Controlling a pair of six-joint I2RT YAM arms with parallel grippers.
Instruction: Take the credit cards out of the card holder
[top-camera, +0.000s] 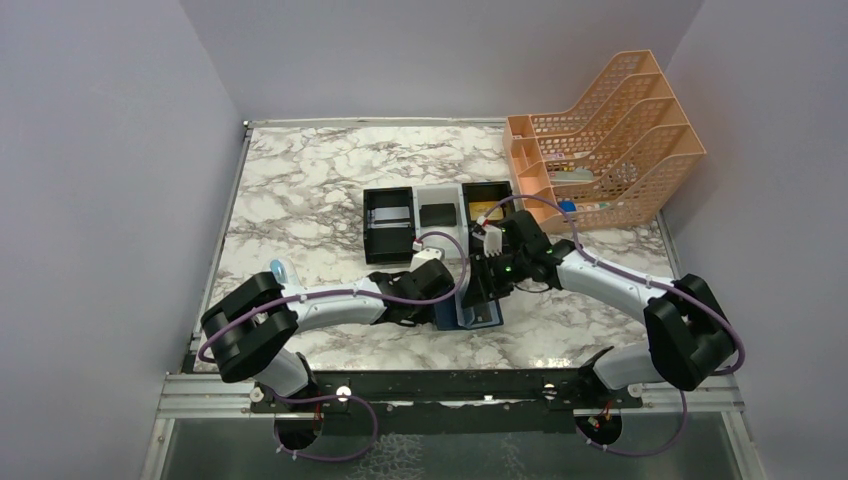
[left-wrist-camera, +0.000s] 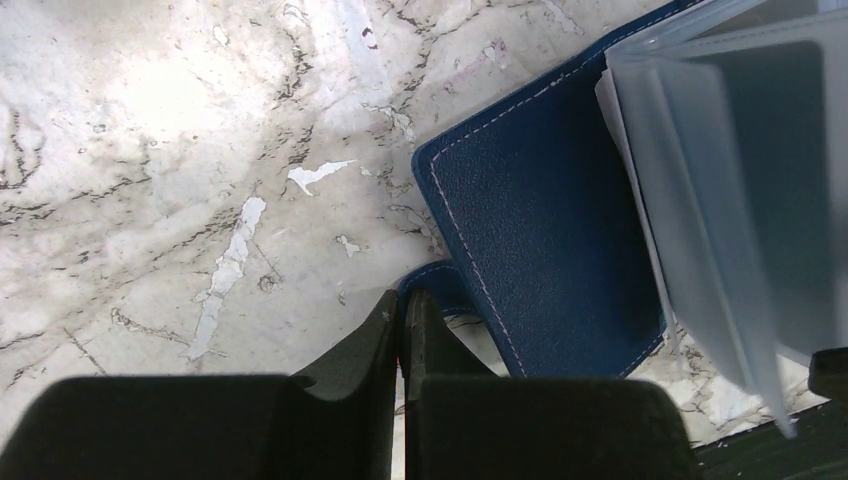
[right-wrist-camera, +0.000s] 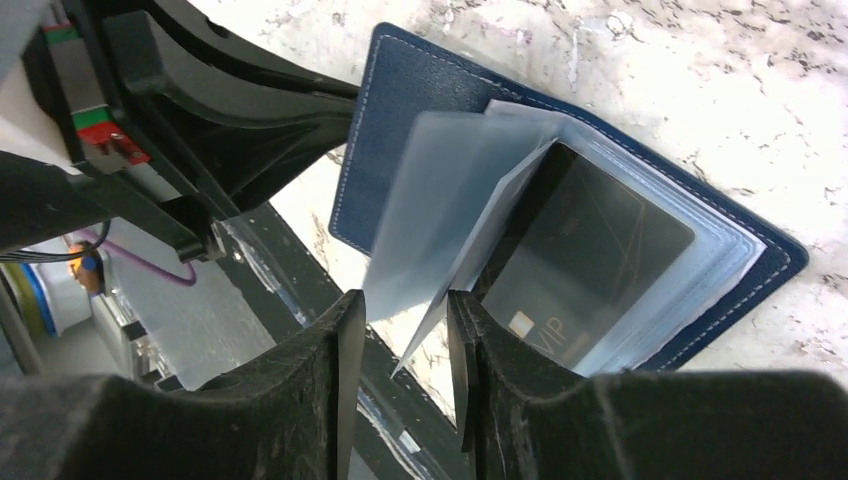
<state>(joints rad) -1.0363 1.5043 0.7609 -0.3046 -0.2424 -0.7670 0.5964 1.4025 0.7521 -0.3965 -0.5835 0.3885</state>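
Near the front edge of the surface (top-camera: 300, 190): the card holder (top-camera: 470, 312) lies open and flat, between the two pincers.
Holder cover: dark blue with pale stitching along its edge, lying on the marble.
Clear pockets (right-wrist-camera: 440, 200): some pages stand up from the holder and fan out. The others lie flat in a stack.
Black card (right-wrist-camera: 590, 250): it sits inside a flat pocket of the holder. A small gold chip and the letters VIP show on it.
Left pincer (left-wrist-camera: 402, 305): clenched, with its two fingers nearly together and the holder's thin blue edge between them. The tips are low over the surface, just beside the holder's corner.
Tab (left-wrist-camera: 440, 282): small and blue, it curls out from the holder right at the left pincer's tip.
Right pincer (right-wrist-camera: 402, 305): released, with its fingers apart. The standing clear pages poke into the gap between them. I cannot tell if a finger touches a page.
Behind the holder: a black tray (top-camera: 367, 225), a white tray (top-camera: 437, 192) and another black tray (top-camera: 490, 188) sit side by side. The right arm hides part of the last one.
Far right corner: a peach rack (top-camera: 600, 130) stands well apart from the holder.
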